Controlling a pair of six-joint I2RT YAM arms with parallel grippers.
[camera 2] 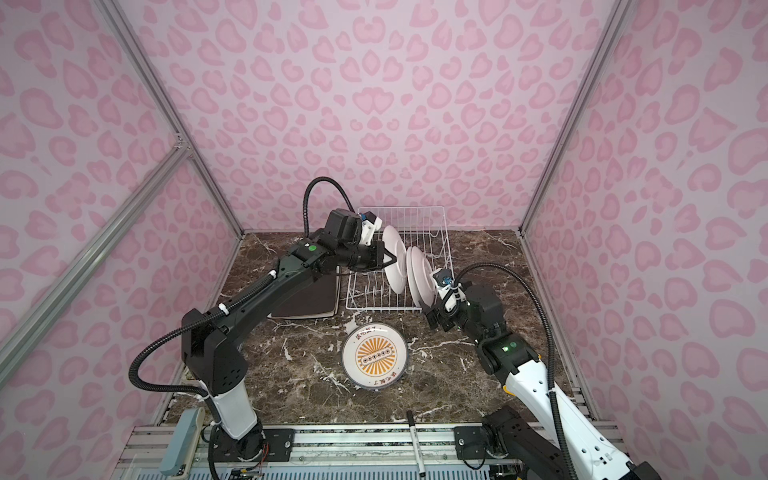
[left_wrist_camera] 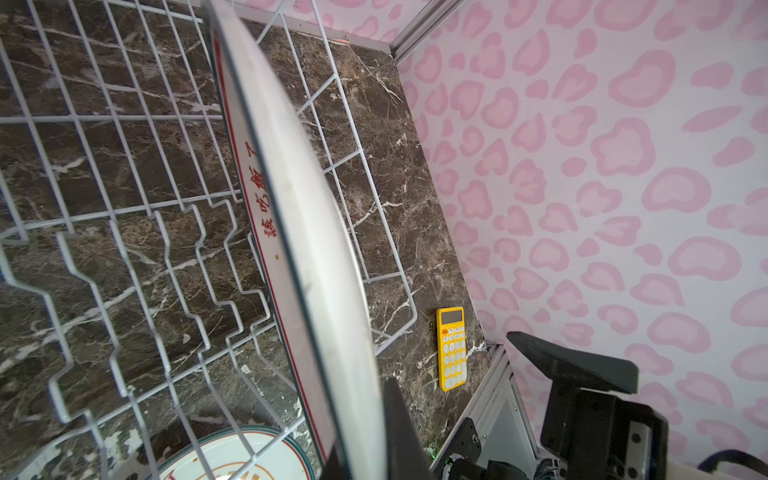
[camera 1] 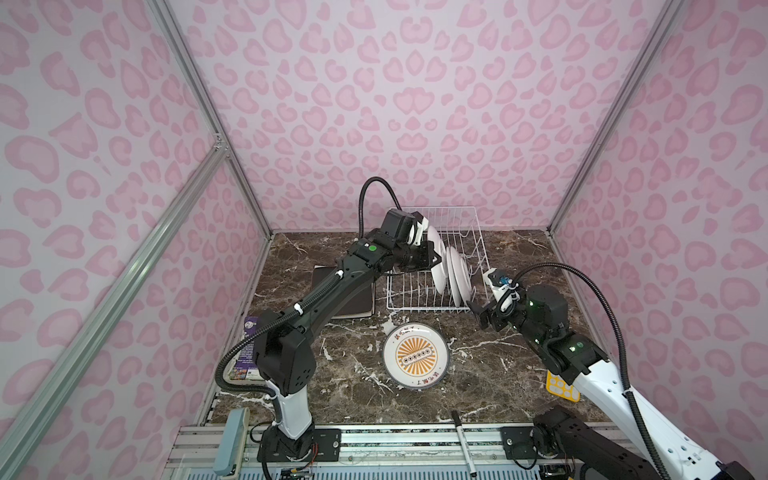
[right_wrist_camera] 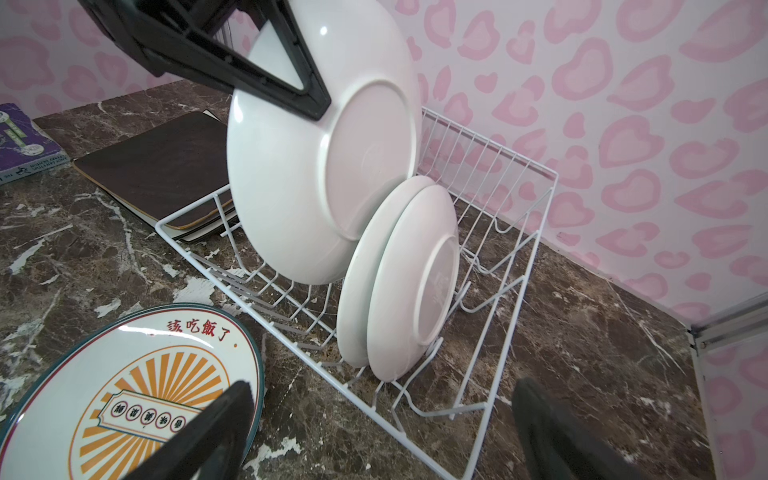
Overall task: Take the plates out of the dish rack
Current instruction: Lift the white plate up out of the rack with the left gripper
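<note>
My left gripper [camera 1: 435, 258] [left_wrist_camera: 365, 451] is shut on the rim of a round white plate [camera 1: 438, 266] [camera 2: 394, 262] [right_wrist_camera: 299, 174]. The plate hangs tilted over the white wire dish rack [camera 1: 453, 216] [camera 2: 415, 220] [right_wrist_camera: 498, 291], with its lower edge low between the rack's wires. Two more round white plates [camera 1: 459, 274] [right_wrist_camera: 407, 274] stand upright in the rack near its right end. A sunburst plate [camera 1: 417, 356] [camera 2: 376, 356] [right_wrist_camera: 137, 374] lies flat in front of the rack. My right gripper [camera 1: 476, 313] [right_wrist_camera: 380, 399] is open and holds nothing, just off the rack's front right corner.
A notebook with a dark cover lies left of the rack, partly under my left arm. A yellow calculator [camera 1: 561, 386] [left_wrist_camera: 452, 349] sits at the right wall. A purple book [camera 1: 249, 349] lies at the left and a marker pen [camera 1: 463, 440] on the front rail.
</note>
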